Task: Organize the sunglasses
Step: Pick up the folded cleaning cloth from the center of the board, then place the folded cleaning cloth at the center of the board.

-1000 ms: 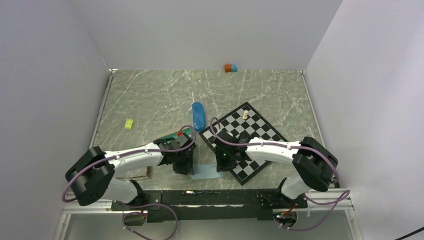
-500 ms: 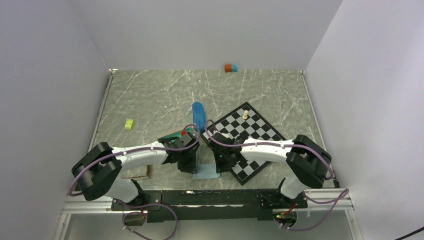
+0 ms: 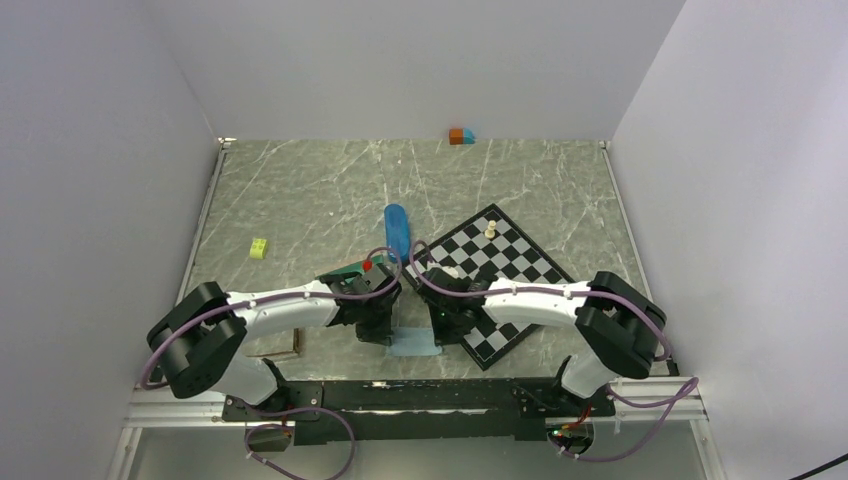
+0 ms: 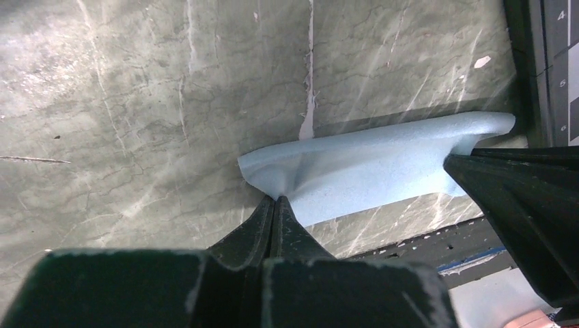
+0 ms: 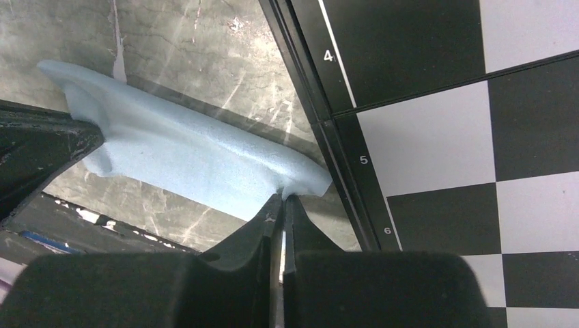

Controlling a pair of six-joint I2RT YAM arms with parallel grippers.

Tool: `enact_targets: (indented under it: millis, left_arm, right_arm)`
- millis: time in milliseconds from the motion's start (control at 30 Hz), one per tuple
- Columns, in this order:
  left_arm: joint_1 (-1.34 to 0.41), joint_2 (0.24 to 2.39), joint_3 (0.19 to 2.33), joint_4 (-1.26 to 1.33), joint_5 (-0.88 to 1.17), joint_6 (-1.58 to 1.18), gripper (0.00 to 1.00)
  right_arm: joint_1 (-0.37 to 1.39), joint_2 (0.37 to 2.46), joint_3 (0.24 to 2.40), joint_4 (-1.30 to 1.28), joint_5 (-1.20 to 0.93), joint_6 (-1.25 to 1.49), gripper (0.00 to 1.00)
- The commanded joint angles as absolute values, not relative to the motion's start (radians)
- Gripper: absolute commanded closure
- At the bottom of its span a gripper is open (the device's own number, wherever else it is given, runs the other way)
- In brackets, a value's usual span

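Observation:
A light-blue cloth (image 3: 415,346) lies on the marble table near the front edge, between my two grippers. My left gripper (image 4: 275,199) is shut on the cloth's (image 4: 369,171) left corner, which bunches up at the fingertips. My right gripper (image 5: 283,198) is shut on the cloth's (image 5: 198,157) right corner, beside the chessboard's rim. From above, the left gripper (image 3: 385,335) and right gripper (image 3: 441,335) face each other across the cloth. A thin brown frame (image 3: 290,347), possibly the brown sunglasses, pokes out under the left arm. The purple sunglasses are out of view.
A blue capsule-shaped case (image 3: 397,228) lies mid-table. The chessboard (image 3: 520,270) sits at the right with a white piece (image 3: 490,230) on it. A yellow-green brick (image 3: 259,248) is at the left, and orange and blue blocks (image 3: 461,136) sit by the back wall.
Both grippers have moved inward to the cloth's two ends and gone from partly open to shut on its corners.

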State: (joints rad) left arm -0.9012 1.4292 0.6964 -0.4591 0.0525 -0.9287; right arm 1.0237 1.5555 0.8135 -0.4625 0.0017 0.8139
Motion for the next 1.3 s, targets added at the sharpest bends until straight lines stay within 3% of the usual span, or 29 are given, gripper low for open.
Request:
enact_targets:
  millis: [0, 67, 233, 600, 933, 1267]
  left_arm:
    - [-0.907, 1.400, 0.697, -0.502, -0.027, -0.910, 1.00]
    - [-0.907, 1.376, 0.685, -0.497, -0.022, -0.910, 1.00]
    - [-0.915, 1.278, 0.651, -0.452, -0.032, -0.900, 1.00]
    - [-0.907, 1.064, 0.689, -0.704, -0.294, -0.961, 1.00]
    - [-0.737, 0.918, 0.670, -0.755, -0.380, -0.894, 1.00]
    - [-0.633, 0.997, 0.669, -0.670, -0.360, -0.823, 1.00]
  right_arm:
    - [1.028, 1.514, 0.791, -0.429, 0.019, 0.800, 0.94]
    - [1.028, 1.502, 0.790, -0.412, 0.013, 0.788, 1.00]
    - [1.030, 1.491, 0.828, -0.335, -0.037, 0.735, 1.00]
    - [1.029, 1.605, 1.049, -0.308, -0.010, 0.609, 1.00]
    - [1.029, 1.799, 1.261, -0.281, -0.002, 0.523, 1.00]
    - [1.012, 1.922, 1.376, -0.260, 0.044, 0.480, 1.00]
